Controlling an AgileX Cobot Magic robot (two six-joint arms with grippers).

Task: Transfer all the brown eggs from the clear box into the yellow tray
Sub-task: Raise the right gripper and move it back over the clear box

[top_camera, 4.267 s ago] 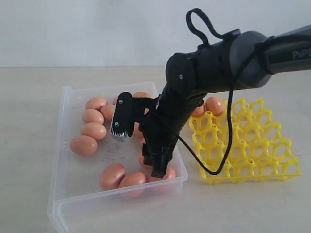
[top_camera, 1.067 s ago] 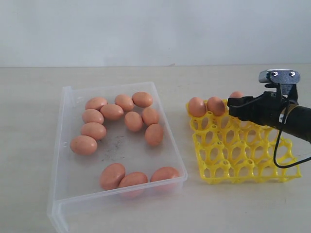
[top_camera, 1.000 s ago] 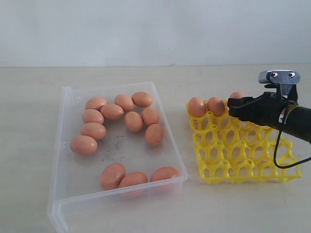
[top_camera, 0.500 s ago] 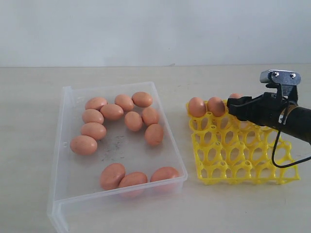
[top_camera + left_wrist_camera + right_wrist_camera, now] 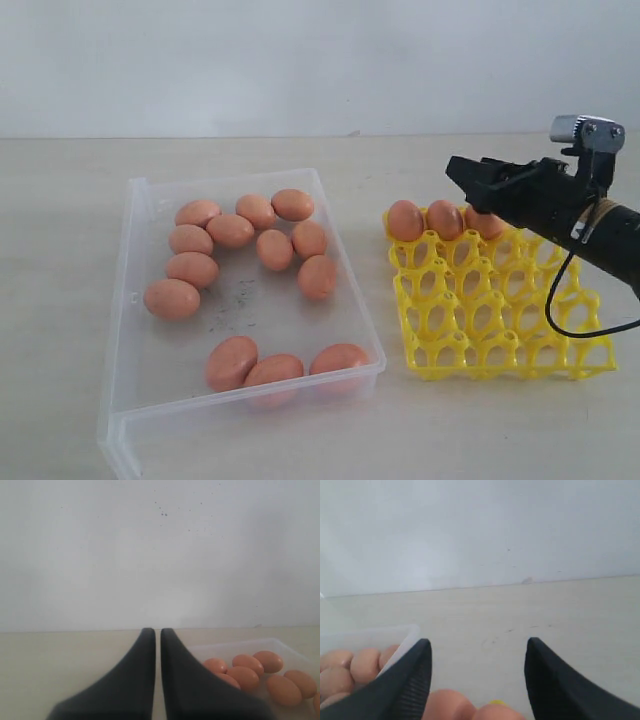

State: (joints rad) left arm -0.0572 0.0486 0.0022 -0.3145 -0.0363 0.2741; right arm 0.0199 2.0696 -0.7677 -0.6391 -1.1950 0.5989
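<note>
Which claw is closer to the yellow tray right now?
Right. The right claw hangs open just above the yellow tray's far row, by the eggs seated there. The left claw is outside the exterior view; its wrist camera shows it shut, facing the clear box.

Black arm [image 5: 610, 240] with black pincer [image 5: 478, 642], silver screwed block [image 5: 587, 130], looping cable [image 5: 548, 305].

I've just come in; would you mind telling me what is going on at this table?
The robot is moving brown eggs from the clear box to the yellow tray. The right claw hovers open and empty above the tray's back row, where three eggs sit side by side. Thirteen eggs lie in the box. The left claw is shut and holds nothing.
</note>
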